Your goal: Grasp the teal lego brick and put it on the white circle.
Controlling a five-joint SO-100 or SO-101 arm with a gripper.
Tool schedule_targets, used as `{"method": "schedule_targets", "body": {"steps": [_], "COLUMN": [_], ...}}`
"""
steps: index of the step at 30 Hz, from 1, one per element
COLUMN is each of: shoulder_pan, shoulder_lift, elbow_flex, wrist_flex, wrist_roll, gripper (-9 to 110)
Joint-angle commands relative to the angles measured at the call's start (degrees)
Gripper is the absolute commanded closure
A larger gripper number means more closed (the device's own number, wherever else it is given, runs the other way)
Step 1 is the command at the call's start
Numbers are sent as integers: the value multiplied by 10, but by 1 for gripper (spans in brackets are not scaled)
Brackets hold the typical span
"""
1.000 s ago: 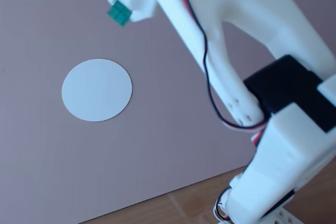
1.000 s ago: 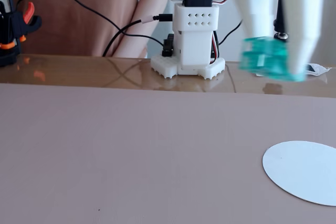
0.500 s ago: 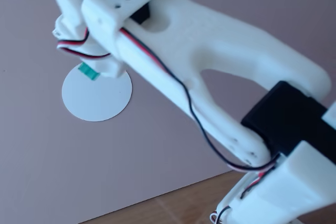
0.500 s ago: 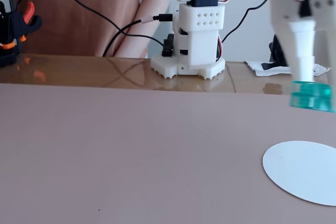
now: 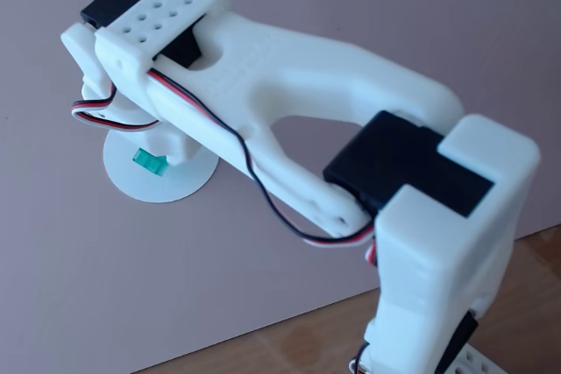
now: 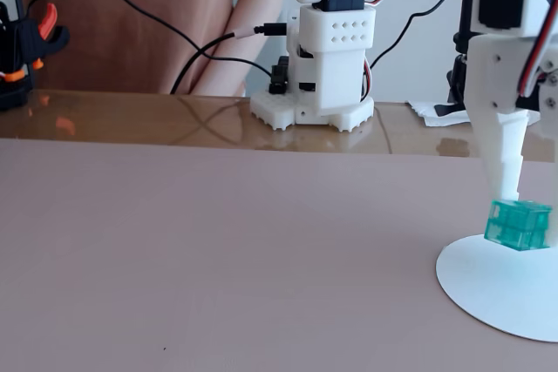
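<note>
- Tool [image 6: 516, 212] is closed on the teal lego brick [image 6: 518, 225], pointing straight down at the right edge of a fixed view.
- Brick sits low over the white circle [image 6: 501, 289], near its middle; can't tell if it touches.
- In a fixed view the arm [image 5: 289, 94] covers most of the tool; brick [image 5: 148, 162] shows over the circle [image 5: 162, 183].
- Circle lies on the pinkish mat [image 6: 218, 250].
</note>
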Motion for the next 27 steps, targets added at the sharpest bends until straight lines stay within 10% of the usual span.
{"method": "schedule_targets", "body": {"steps": [1, 16, 27], "shoulder_pan": [-2, 8, 94], "shoulder_lift": [0, 58, 342], "elbow_flex": [-32, -35, -60], "wrist_flex": [19, 47, 110], "wrist_roll": [-15, -31, -16], "gripper": [85, 77, 102]}}
